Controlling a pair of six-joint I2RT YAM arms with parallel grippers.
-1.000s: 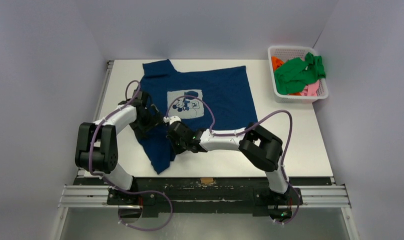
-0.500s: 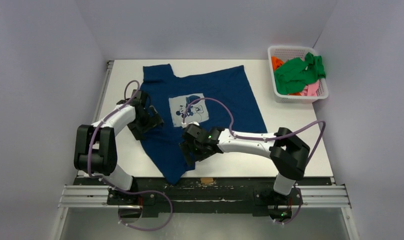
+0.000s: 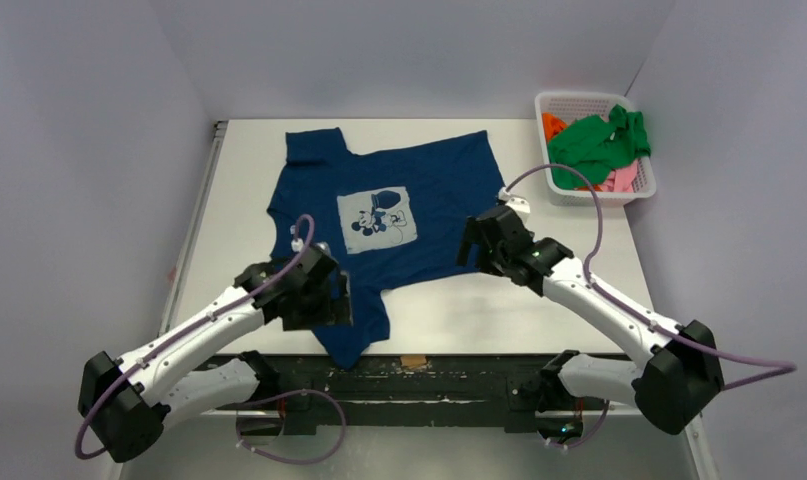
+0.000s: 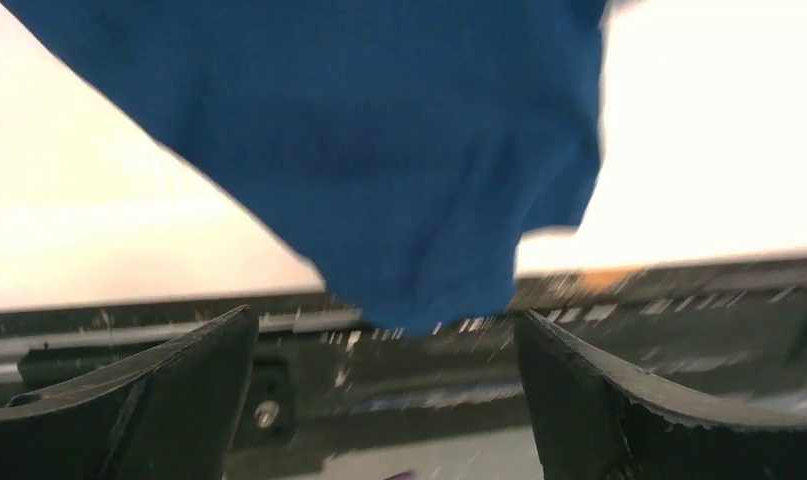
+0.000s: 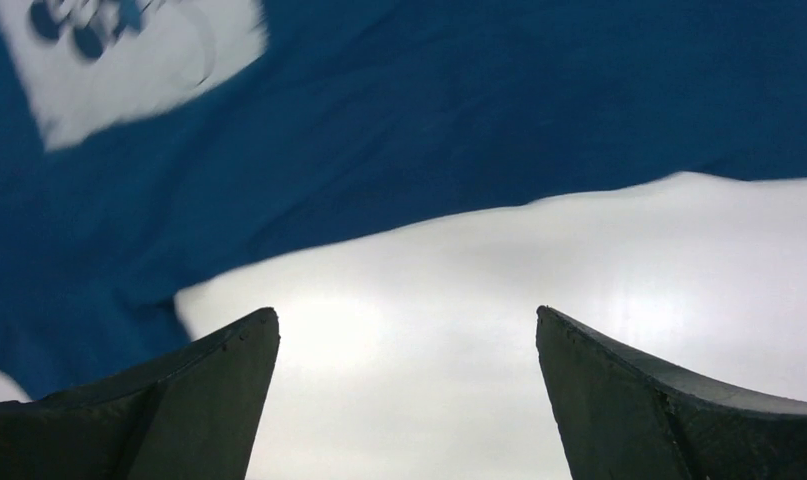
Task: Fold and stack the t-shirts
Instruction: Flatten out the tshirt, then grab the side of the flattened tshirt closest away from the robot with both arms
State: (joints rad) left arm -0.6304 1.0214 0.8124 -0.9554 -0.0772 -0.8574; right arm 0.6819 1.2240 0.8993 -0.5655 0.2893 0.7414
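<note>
A navy blue t-shirt (image 3: 429, 195) with a pale chest print (image 3: 377, 218) lies spread on the white table (image 3: 579, 290). Its lower corner (image 3: 351, 345) reaches the near edge. My left gripper (image 3: 331, 300) hovers open over that lower part. In the left wrist view the blue cloth (image 4: 399, 170) hangs beyond the wide-apart fingers (image 4: 179, 380), nothing between them. My right gripper (image 3: 476, 243) is open at the shirt's right hem. In the right wrist view its fingertips (image 5: 229, 370) frame bare table, with the shirt (image 5: 499, 120) beyond. More t-shirts, green (image 3: 599, 145), orange (image 3: 551, 125) and pink (image 3: 621, 180), fill the basket.
The white lattice basket (image 3: 579, 97) stands at the table's far right corner. A dark rail (image 3: 459, 375) runs along the near edge, with a small tan patch (image 3: 412, 361) on it. Grey walls close in on three sides.
The right gripper opened, let go of the shirt and swung right to its hem. The left arm pulled back toward the near edge. The shirt now lies wider and flatter.
</note>
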